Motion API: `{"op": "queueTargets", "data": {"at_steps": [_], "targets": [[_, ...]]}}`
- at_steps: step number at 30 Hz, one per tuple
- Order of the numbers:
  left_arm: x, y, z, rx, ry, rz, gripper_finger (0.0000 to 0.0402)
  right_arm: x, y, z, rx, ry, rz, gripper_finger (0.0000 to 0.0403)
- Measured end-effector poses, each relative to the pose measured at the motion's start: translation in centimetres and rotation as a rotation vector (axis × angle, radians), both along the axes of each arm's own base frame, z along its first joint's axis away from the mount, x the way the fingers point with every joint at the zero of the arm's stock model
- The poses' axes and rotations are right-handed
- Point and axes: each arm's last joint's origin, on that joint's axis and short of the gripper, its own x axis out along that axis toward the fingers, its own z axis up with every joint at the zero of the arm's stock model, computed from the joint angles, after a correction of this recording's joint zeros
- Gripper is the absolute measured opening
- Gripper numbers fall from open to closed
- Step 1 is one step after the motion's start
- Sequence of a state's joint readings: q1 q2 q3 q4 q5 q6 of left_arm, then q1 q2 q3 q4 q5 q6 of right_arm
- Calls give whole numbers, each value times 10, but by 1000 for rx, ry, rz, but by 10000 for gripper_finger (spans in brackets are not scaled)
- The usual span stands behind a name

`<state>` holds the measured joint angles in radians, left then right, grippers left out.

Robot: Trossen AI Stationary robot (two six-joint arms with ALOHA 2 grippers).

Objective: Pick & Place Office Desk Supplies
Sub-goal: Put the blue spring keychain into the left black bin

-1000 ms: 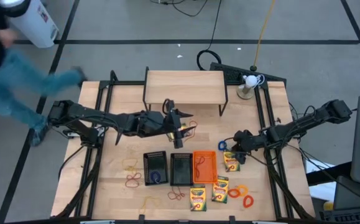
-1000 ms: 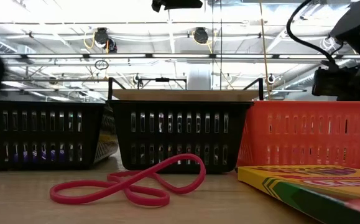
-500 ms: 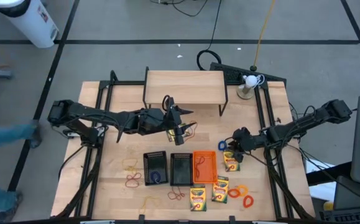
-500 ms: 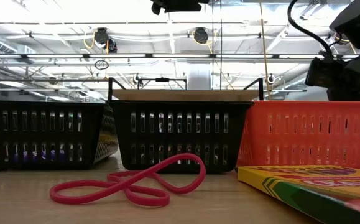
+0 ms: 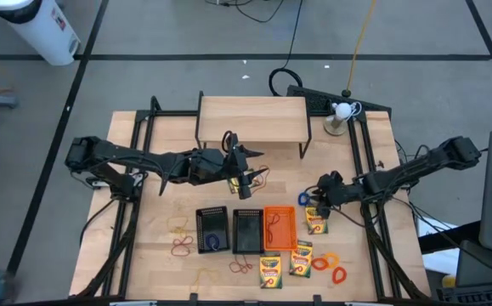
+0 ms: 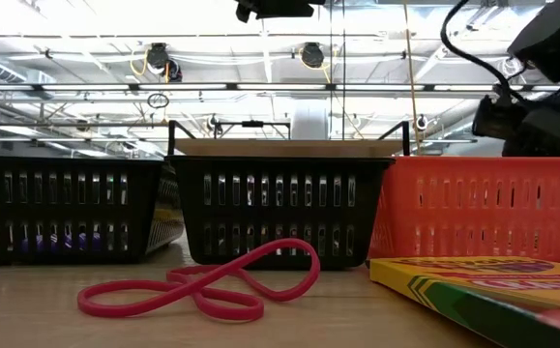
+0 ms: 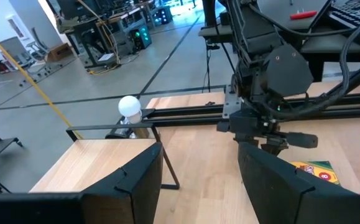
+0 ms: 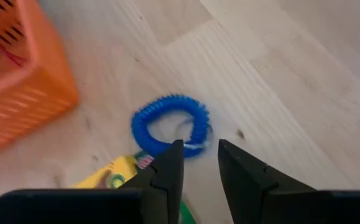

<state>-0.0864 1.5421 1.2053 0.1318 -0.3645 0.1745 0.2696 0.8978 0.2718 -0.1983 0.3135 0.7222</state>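
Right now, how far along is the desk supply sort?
Early. Done: a band lies in the orange tray and something bluish in the left black tray. In hand: nothing; the right gripper, open, hovers over the blue band; the left gripper waits by the shelf. Left: crayon boxes and loose bands.

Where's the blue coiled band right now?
In the high view, the blue coiled band lies on the table's right half, between the orange tray and the right hand, beside a crayon box.
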Motion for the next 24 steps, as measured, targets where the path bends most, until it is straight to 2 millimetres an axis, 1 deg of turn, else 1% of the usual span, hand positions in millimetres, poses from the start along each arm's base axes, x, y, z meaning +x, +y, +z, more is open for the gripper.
{"op": "queueTargets", "data": {"at_steps": [5, 10, 16, 24], "targets": [[0, 0, 0, 0, 0, 0, 212, 3, -4, -7, -20, 34, -18, 89], [0, 0, 0, 0, 0, 0, 212, 11, -4, -6, -40, -14, 17, 89], [0, 0, 0, 0, 0, 0, 212, 14, -2, -4, 3, -49, 54, 89], [0, 0, 0, -1, 1, 0, 212, 15, -3, -10, -13, -8, 45, 89]]}}
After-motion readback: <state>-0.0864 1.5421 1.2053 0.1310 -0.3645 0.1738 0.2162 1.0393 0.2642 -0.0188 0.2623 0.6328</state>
